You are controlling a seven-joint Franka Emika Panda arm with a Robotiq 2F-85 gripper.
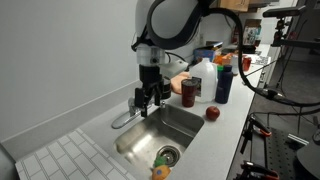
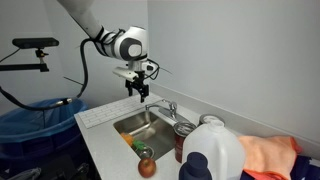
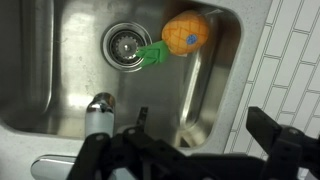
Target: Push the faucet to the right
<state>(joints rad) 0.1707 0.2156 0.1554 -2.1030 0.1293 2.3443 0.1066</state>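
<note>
The chrome faucet point(image 1: 124, 119) stands at the sink's back edge, its thin spout reaching over the steel sink point(image 1: 178, 122). It also shows in the other exterior view point(image 2: 166, 108) and in the wrist view point(image 3: 99, 112). My gripper point(image 1: 150, 99) hangs well above the sink's rim, close beside the faucet and not visibly touching it. It shows against the wall point(image 2: 138, 91) in an exterior view. In the wrist view the gripper point(image 3: 200, 140) is open and empty, with its fingers spread over the sink's edge.
An orange toy fruit with a green leaf point(image 3: 185, 32) lies by the drain point(image 3: 125, 42). A red apple point(image 1: 212, 113), a can point(image 1: 189, 93), a white jug point(image 1: 203, 75) and a blue bottle point(image 1: 223, 80) stand on the counter. A white tiled drainboard point(image 1: 60, 155) lies beside the sink.
</note>
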